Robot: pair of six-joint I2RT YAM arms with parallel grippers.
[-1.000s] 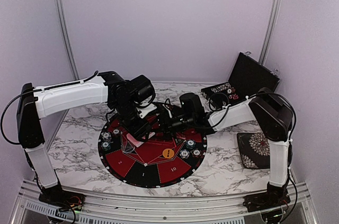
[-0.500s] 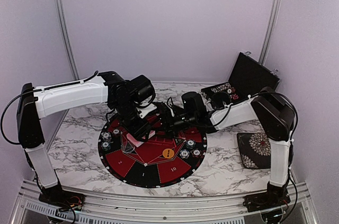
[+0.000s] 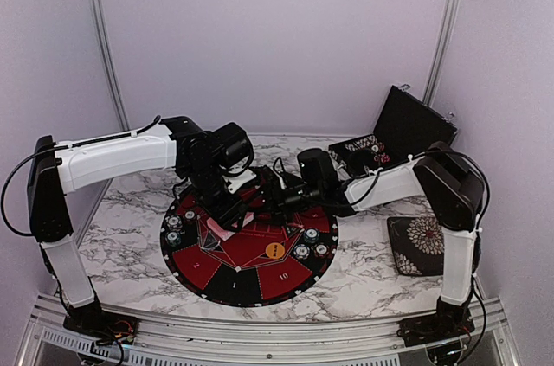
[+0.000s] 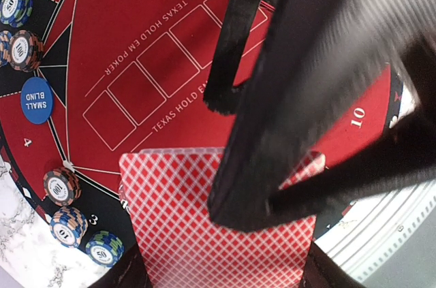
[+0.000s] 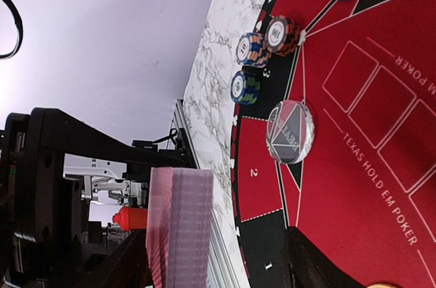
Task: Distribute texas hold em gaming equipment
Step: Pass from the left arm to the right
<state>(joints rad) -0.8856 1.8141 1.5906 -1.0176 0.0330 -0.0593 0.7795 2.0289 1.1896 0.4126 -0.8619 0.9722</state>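
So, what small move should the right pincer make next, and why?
Probably lower the right pincer slightly and close on the top card's edge to draw one off. The left pincer holds the deck of cards by its sides, the right fingers stand open just over it, and chips already sit on the round mat.

A lab test cell: plain lilac walls [image 3: 277, 37], aluminium frame rails [image 3: 260, 331], marble-patterned tabletop [image 3: 130, 227].
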